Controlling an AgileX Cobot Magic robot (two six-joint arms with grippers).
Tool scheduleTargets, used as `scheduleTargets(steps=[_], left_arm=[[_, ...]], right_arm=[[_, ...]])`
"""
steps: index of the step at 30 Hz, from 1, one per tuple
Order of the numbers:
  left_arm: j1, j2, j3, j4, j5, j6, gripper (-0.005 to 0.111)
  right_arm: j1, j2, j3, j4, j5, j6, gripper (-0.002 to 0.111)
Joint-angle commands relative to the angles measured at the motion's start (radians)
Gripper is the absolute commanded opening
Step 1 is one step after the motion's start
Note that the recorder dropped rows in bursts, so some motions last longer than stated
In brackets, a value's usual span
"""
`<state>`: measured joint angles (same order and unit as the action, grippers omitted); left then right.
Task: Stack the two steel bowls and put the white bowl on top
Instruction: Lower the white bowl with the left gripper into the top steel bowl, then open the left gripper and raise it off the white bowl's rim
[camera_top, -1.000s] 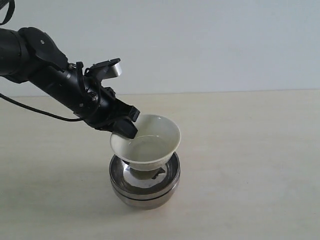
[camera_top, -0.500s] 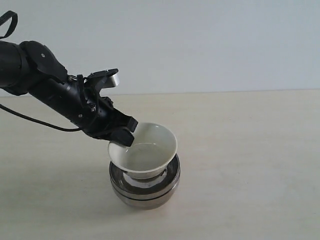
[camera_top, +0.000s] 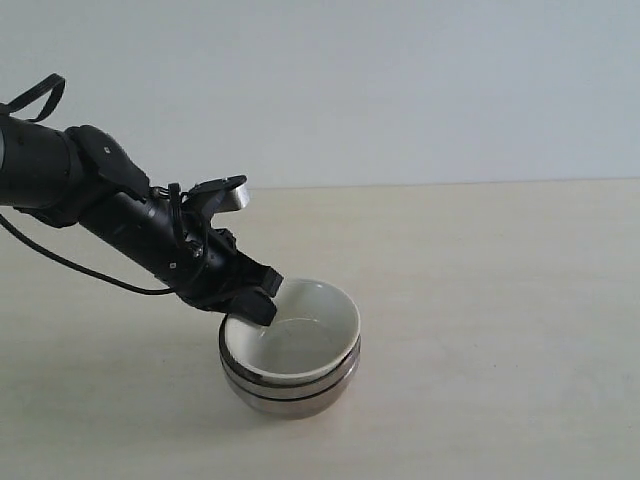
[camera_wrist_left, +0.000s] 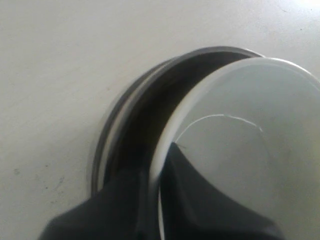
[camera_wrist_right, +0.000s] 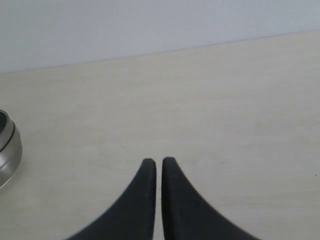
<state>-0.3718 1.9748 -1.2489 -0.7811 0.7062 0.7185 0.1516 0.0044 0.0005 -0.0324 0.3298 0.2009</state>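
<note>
The two steel bowls (camera_top: 292, 388) stand nested on the table as one shiny stack. The white bowl (camera_top: 300, 338) sits down inside the upper steel bowl, slightly tilted, with its rim just above the steel rim. My left gripper (camera_top: 256, 306) is shut on the white bowl's far-left rim, one finger inside and one outside. In the left wrist view the white bowl (camera_wrist_left: 250, 130) fills the steel bowls (camera_wrist_left: 131, 112), and the left gripper (camera_wrist_left: 160, 167) pinches the rim. My right gripper (camera_wrist_right: 159, 161) is shut and holds nothing; it hovers above bare table.
The pale wooden table (camera_top: 490, 300) runs back to a plain light wall. The right wrist view catches the steel stack's side (camera_wrist_right: 7, 150) at its edge. A black cable (camera_top: 70, 265) trails from the left arm.
The left gripper has lowered the white bowl from a tilted hover above the steel stack down into the upper steel bowl.
</note>
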Motion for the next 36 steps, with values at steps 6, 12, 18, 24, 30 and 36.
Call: scheduleTargets(steps=[6, 12, 18, 24, 30, 36], left_arm=[[0.002, -0.003, 0.003, 0.008, -0.011, 0.007, 0.004], [0.002, -0.003, 0.003, 0.008, -0.022, 0.007, 0.024], [0.002, -0.009, 0.003, 0.008, -0.024, 0.007, 0.040], [0.002, -0.055, 0.003, 0.008, -0.026, 0.007, 0.040], [0.002, -0.107, 0.003, 0.010, -0.021, -0.002, 0.040], [0.002, -0.120, 0.003, 0.018, -0.012, -0.012, 0.039]], right_arm=[[-0.003, -0.004, 0.000, -0.004, -0.007, 0.001, 0.000], [-0.003, -0.004, 0.000, -0.004, -0.007, 0.001, 0.000], [-0.003, -0.004, 0.000, -0.004, -0.007, 0.001, 0.000], [-0.003, -0.004, 0.000, -0.004, -0.007, 0.001, 0.000], [-0.003, -0.004, 0.000, -0.004, -0.007, 0.001, 0.000], [-0.003, -0.004, 0.000, -0.004, -0.007, 0.001, 0.000]])
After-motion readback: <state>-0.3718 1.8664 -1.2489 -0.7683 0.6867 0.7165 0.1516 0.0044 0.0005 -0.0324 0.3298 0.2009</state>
